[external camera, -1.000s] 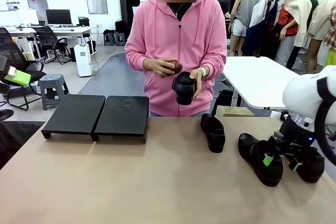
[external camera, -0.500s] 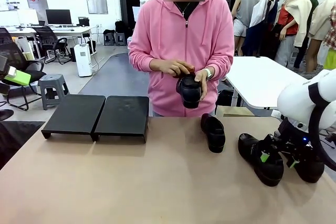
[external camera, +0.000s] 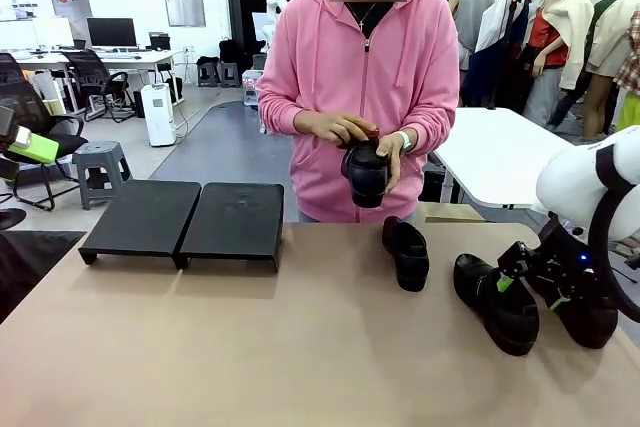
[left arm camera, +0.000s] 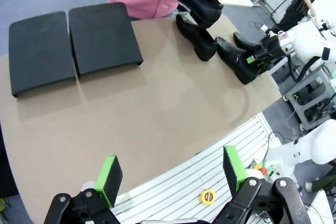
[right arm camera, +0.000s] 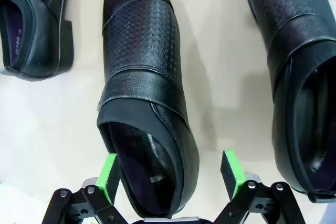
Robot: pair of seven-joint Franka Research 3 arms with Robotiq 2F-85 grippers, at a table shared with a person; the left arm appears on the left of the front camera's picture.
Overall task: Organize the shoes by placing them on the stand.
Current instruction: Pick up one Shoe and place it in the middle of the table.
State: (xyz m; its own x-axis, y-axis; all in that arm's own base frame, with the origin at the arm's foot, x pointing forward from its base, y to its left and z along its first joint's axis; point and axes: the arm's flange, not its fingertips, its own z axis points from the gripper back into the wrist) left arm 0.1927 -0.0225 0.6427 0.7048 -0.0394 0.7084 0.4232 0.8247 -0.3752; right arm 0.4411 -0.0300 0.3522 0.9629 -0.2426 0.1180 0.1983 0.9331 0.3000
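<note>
Holds right gripper (right arm camera: 170, 174) spread over the middle one of the three shoes on the table, seemingly to pinch its sides; holds left gripper (left arm camera: 172, 171) spread, empty, well back from the stand (external camera: 180, 217)

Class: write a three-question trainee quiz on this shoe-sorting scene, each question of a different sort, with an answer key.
1. True or false: the low matte-black two-section stand already carries a shoe.
2. Multiple choice: the right gripper has its green-padded fingers
A) shut on a toe
B) open, flanking the heel end of a glossy black leather loafer
C) open over the stand
3. Count: how many such loafers lie on the tan table, leaving out the held loafer in the person's hands?
Key: 1 false; 2 B; 3 three.
</note>
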